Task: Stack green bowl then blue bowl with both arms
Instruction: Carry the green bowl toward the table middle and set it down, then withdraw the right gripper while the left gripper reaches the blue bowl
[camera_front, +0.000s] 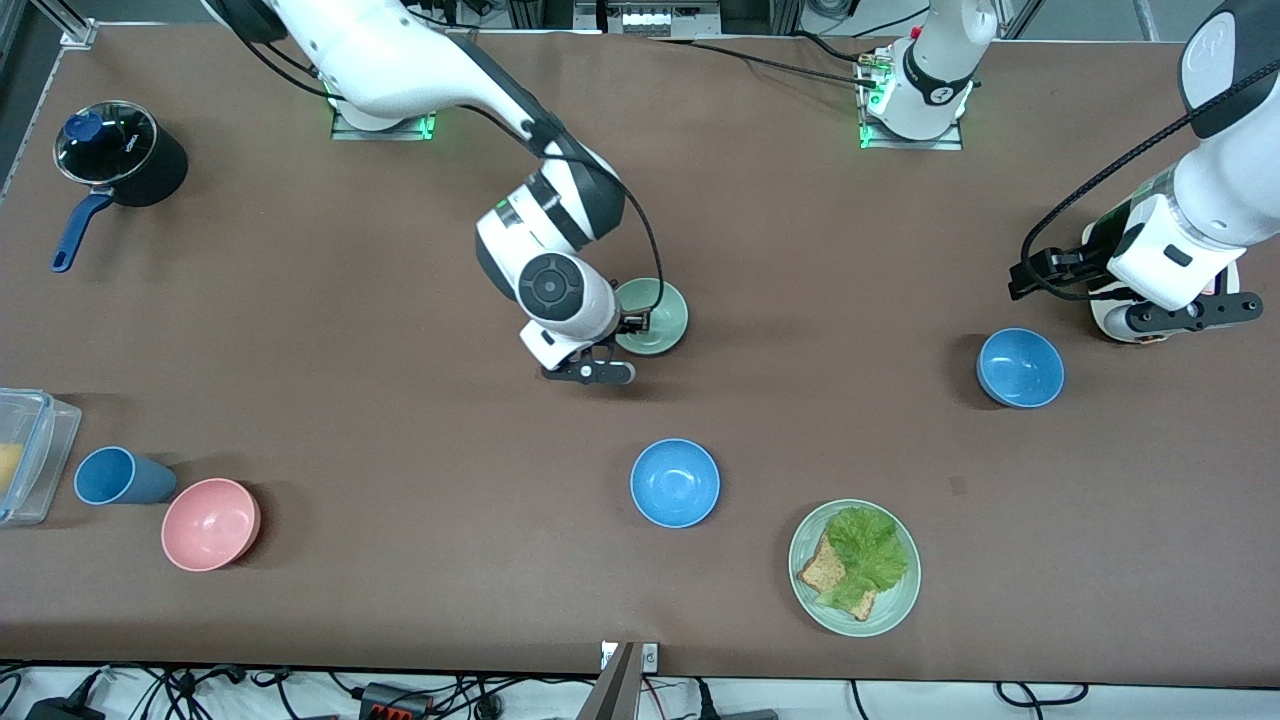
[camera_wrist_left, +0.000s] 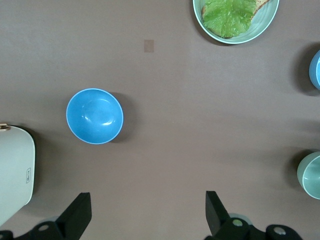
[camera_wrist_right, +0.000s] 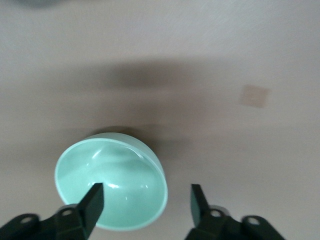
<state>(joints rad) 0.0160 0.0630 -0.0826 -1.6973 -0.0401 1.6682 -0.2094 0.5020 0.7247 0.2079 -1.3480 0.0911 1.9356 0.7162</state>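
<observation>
The green bowl (camera_front: 655, 318) stands upright mid-table, partly hidden under the right arm's hand. My right gripper (camera_front: 628, 328) is open low over it. In the right wrist view the gripper (camera_wrist_right: 146, 201) straddles the green bowl's (camera_wrist_right: 112, 185) rim: one finger is over the inside, the other is outside. The blue bowl (camera_front: 1020, 367) stands toward the left arm's end of the table. My left gripper (camera_front: 1150, 325) hangs open and empty in the air beside it. In the left wrist view the gripper (camera_wrist_left: 148, 210) is over bare table.
A brighter sky-blue bowl (camera_front: 675, 482) and a green plate (camera_front: 880, 615) with lettuce and bread lie nearer the front camera. A pink bowl (camera_front: 210, 523), a blue cup (camera_front: 120, 477), a clear container (camera_front: 25, 455) and a lidded pot (camera_front: 120, 155) stand at the right arm's end.
</observation>
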